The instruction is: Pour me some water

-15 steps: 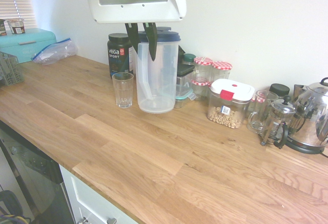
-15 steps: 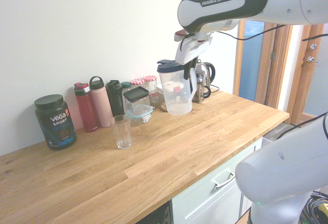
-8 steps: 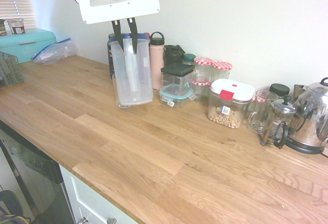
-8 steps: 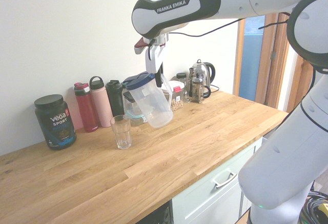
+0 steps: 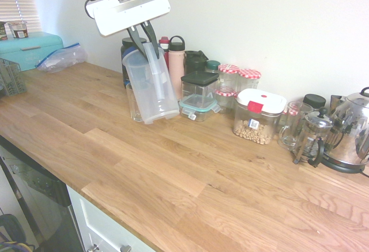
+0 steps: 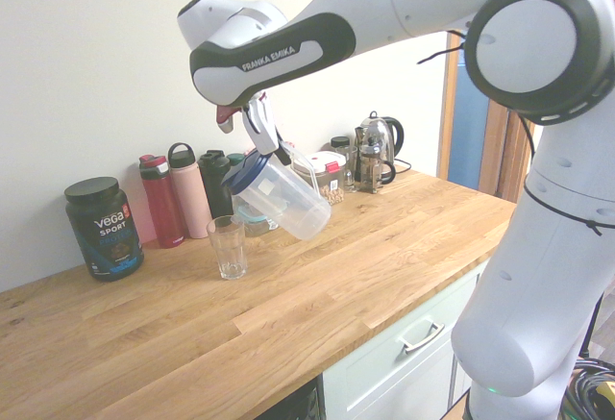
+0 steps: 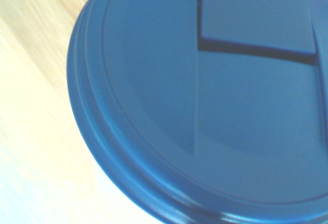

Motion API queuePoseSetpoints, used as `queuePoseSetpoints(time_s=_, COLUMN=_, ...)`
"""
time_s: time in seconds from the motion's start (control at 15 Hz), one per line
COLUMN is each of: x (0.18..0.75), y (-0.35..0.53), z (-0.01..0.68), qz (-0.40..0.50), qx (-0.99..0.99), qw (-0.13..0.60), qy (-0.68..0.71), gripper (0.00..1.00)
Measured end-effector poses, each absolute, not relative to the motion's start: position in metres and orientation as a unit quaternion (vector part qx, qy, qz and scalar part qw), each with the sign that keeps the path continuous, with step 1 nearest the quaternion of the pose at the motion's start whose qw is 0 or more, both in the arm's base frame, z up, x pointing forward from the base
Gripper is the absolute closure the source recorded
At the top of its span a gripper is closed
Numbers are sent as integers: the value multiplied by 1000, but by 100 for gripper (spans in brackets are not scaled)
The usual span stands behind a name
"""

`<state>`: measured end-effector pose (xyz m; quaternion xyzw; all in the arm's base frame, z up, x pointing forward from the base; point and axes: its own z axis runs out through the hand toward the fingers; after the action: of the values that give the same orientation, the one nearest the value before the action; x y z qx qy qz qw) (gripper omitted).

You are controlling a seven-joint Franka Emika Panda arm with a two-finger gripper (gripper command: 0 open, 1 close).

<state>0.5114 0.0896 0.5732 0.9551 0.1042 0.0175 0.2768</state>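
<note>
The arm reads "FRANKA EMIKA". Its end effector is clenched on the handle of a clear plastic pitcher with a dark blue lid, held tilted in the air above the wooden surface, lid end lowered toward an empty ribbed drinking glass. A black "vega SPORT" tub stands by the wall.

Bright, even daylight; blurred wrist view
</note>
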Motion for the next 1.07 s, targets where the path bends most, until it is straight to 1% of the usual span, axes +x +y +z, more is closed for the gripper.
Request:
queuePoseSetpoints(time_s=0.4, x=527, y=104, z=546, qz=-13, qx=931, qw=337, qy=137, gripper=100)
queuePoseSetpoints(time_s=1.07, x=541, y=134, z=527, qz=-26, qx=908, qw=381, qy=172, gripper=100)
